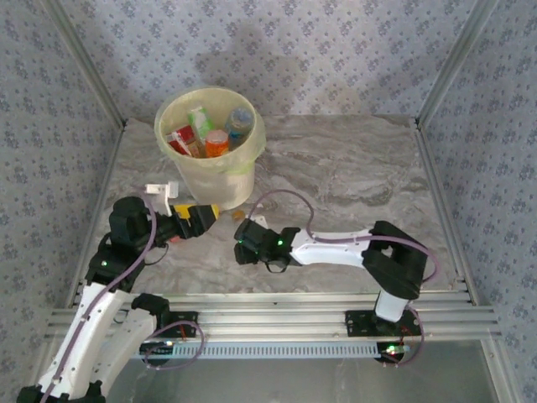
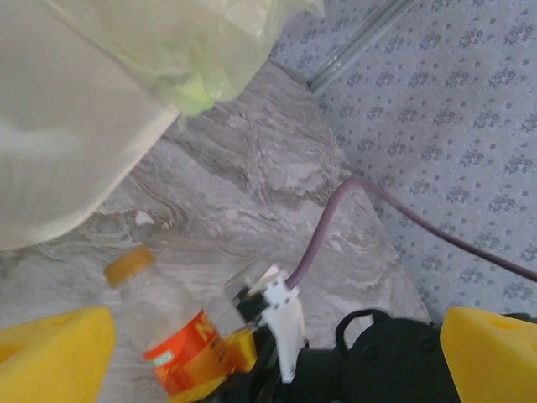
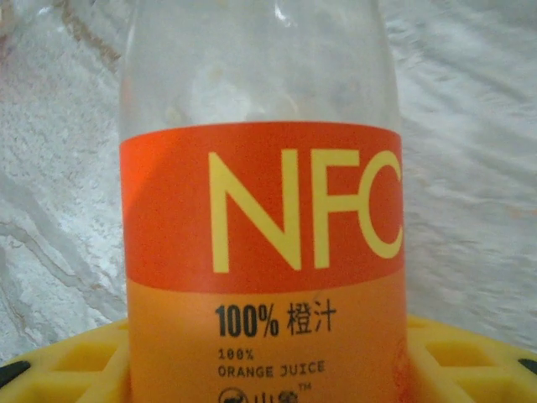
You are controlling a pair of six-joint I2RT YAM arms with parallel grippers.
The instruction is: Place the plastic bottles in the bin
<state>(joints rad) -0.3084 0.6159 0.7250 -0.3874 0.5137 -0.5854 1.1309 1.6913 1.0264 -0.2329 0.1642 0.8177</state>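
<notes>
1. While looking down from above, find the bin [image 1: 220, 189] toward the back left of the marble table [image 1: 352, 176] — cream-white, round, with a pale yellow bag [image 1: 255, 141] folded over the rim.
2. Inside, count several bottles [image 1: 216, 143] already, with orange, red, green and blue among the labels and caps.
3. Just in front of the bin, apart from its wall, spot one more: a clear juice bottle [image 2: 180, 351] with an orange label [image 3: 260, 210] and an orange-yellow cap [image 1: 237, 216] turned toward the bin.
4. Resting on the stone or raised just off it — cannot tell.
5. From the right wrist, read "NFC" in yellow and "100% orange juice" in black on that label, very close to the lens.
6. See the right gripper [image 1: 244, 233] reaching in from the right and closed on the labelled middle of the juice bottle, one yellow pad [image 2: 242, 348] pressed against the label, more yellow padding [image 3: 59, 363] behind the lower part in its own camera.
7. See the left gripper [image 1: 204, 217] just left of the cap, near the foot of the bin, aimed at the juice bottle without touching it.
8. Note its yellow fingers [image 2: 52, 353] spread wide at the two bottom corners of the left wrist view, holding nothing.
</notes>
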